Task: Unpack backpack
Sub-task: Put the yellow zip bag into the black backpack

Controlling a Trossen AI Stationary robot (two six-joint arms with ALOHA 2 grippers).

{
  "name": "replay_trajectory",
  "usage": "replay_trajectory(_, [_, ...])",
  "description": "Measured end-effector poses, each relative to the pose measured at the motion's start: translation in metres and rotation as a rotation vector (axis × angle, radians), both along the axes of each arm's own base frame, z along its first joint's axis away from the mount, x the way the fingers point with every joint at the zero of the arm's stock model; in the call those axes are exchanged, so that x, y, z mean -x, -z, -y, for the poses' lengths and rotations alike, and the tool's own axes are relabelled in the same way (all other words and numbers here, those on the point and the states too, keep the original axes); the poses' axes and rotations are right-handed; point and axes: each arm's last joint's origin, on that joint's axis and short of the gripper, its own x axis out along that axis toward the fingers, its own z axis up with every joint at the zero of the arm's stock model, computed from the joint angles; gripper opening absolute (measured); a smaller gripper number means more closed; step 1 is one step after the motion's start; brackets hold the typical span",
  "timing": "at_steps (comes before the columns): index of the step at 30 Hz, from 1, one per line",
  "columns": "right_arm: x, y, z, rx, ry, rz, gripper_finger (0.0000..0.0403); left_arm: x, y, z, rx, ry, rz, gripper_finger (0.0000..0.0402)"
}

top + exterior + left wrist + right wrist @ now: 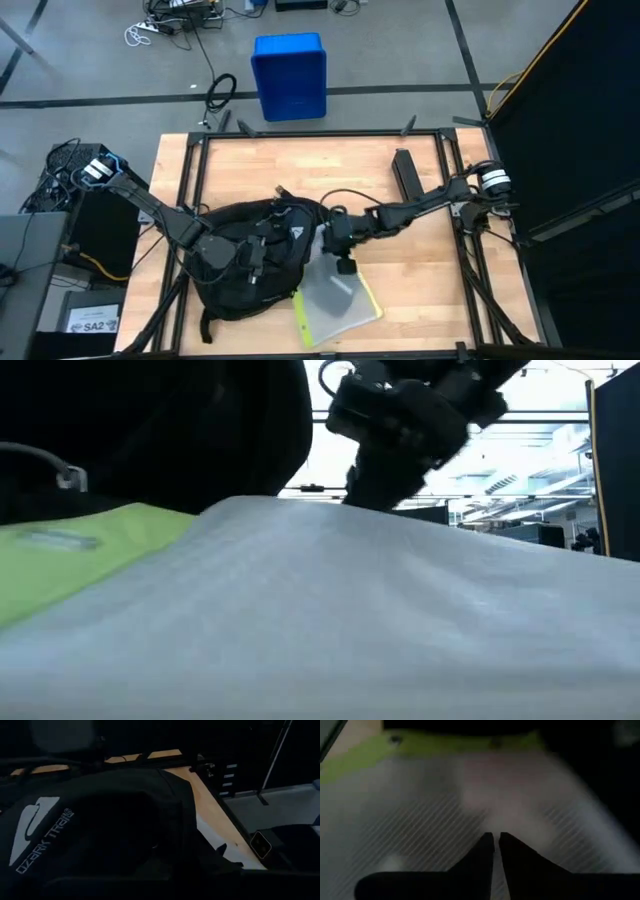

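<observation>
on the table's left half lies the backpack (245,258), my left gripper (200,243) shut on its fabric. my right gripper (496,840) pinches closed on a clear folder (335,303) with a green edge, lying just beside the bag. i judge unpacking partly done; whatever is inside remains unseen.

Your left arm reaches in from the left edge, elbow bent, its left gripper (243,255) closed and raised near the middle. Your right arm stretches in from the right, wrist angled down; the right gripper (496,840) has its fingers nearly together, apparently pinching nothing you can make out.
</observation>
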Motion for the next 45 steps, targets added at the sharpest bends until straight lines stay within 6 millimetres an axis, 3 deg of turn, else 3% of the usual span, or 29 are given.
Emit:
replay_trajectory(6, [-0.019, -0.025, 0.008, 0.029, -0.011, 0.110, 0.0007, 0.001, 0.003, 0.000, 0.005, -0.003, -0.033, 0.0000])
replay_trajectory(10, [-0.014, -0.046, 0.002, 0.062, -0.045, 0.082, 0.0006, 0.001, 0.003, 0.000, 0.004, -0.002, -0.039, 0.0000])
replay_trajectory(13, [-0.001, -0.060, -0.020, 0.144, -0.070, 0.091, 0.0002, 0.001, 0.005, -0.001, -0.004, -0.004, -0.050, 0.0000])
replay_trajectory(17, [0.019, -0.067, -0.067, 0.301, -0.067, 0.132, 0.0002, 0.000, 0.008, 0.000, -0.020, -0.015, -0.064, 0.0000])
replay_trajectory(22, [0.044, -0.058, -0.109, 0.322, -0.036, 0.094, 0.0002, -0.004, 0.015, 0.002, -0.043, -0.044, -0.080, 0.0000])
replay_trajectory(28, [0.063, -0.052, -0.131, 0.334, 0.053, 0.118, 0.0019, -0.006, 0.019, 0.003, -0.056, -0.051, -0.094, 0.0000])
replay_trajectory(38, [0.078, -0.040, -0.130, 0.294, 0.177, 0.008, 0.0066, -0.006, 0.019, 0.003, -0.050, -0.053, -0.093, 0.0000])
replay_trajectory(45, [0.101, -0.025, -0.147, 0.260, 0.164, -0.027, 0.0115, -0.006, 0.019, 0.003, -0.054, -0.051, -0.091, 0.0000])
